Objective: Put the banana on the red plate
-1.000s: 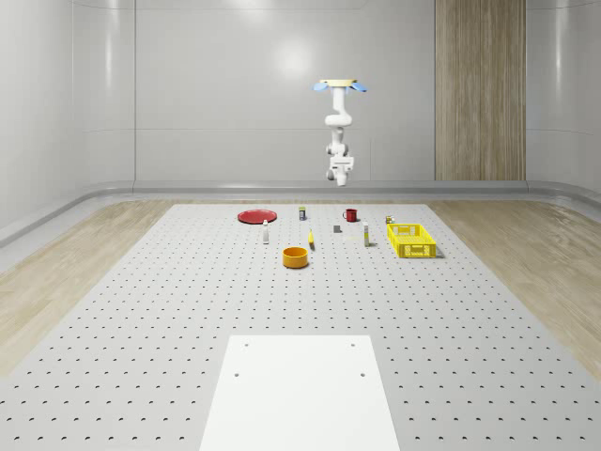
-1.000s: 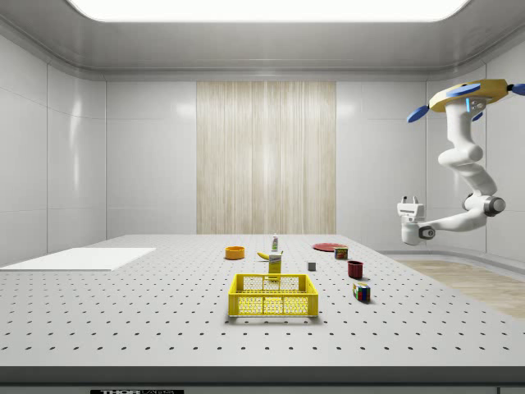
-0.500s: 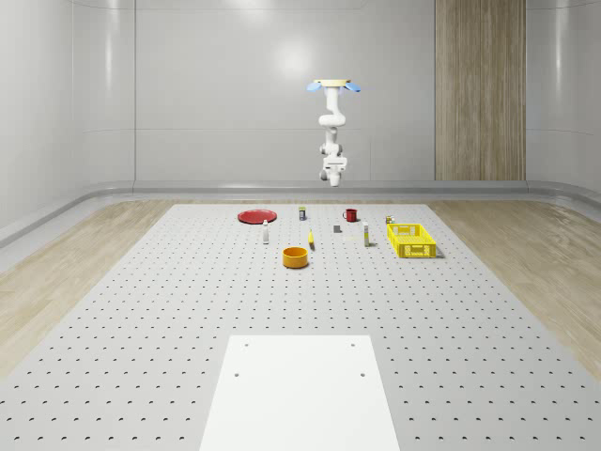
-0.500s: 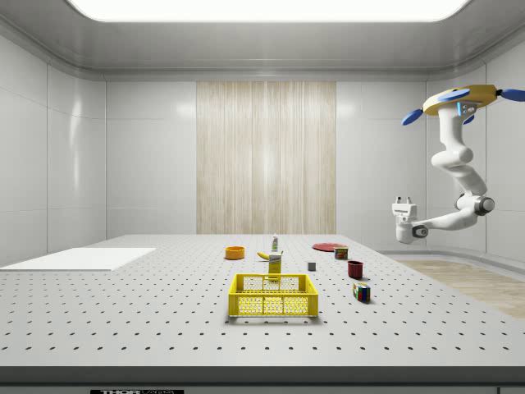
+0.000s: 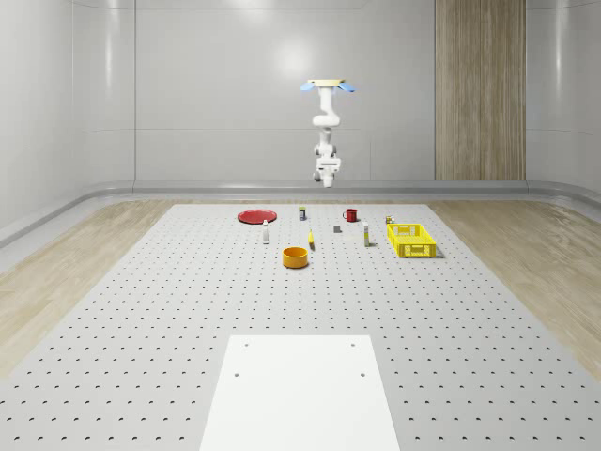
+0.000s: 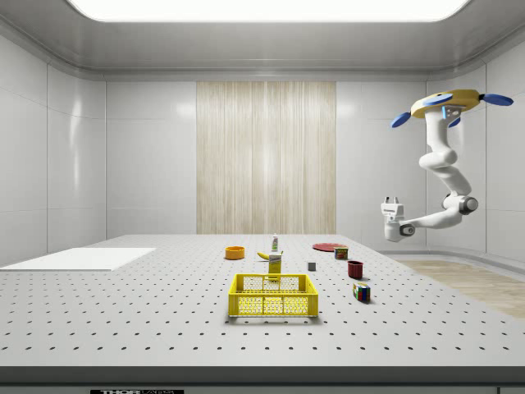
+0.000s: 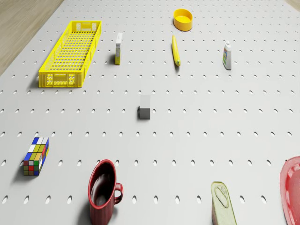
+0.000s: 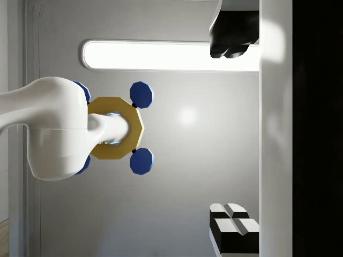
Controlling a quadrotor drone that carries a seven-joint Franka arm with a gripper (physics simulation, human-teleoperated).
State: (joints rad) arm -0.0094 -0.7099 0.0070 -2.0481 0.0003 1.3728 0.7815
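The yellow banana [image 5: 311,241] [image 6: 263,255] [image 7: 175,50] lies on the perforated table beside the orange bowl [image 5: 296,256] [image 7: 183,19]. The red plate [image 5: 255,216] [image 6: 326,246] [image 7: 293,187] sits near the table's far edge, toward the whole-scene view's left. The drone [image 5: 328,85] [image 6: 447,105] [image 8: 115,128] hovers high over the table's far edge, near the red mug [image 5: 350,214] [image 7: 103,191]. My gripper [image 5: 325,174] [image 6: 392,200] [image 8: 233,131] hangs well above the table, points upward and is open with nothing in it.
A yellow basket [image 5: 411,240] [image 6: 273,295] [image 7: 71,53] stands at the whole-scene view's right. A Rubik's cube [image 7: 36,156], a can [image 7: 221,201], a grey block [image 7: 144,108], a bottle [image 7: 227,55] and a small box [image 7: 119,48] stand scattered around banana and mug. A white sheet [image 5: 299,390] covers the near end.
The drone and arm have drifted toward the whole-scene view's left and the side view's left, over the table's far edge. The objects on the table have stayed put.
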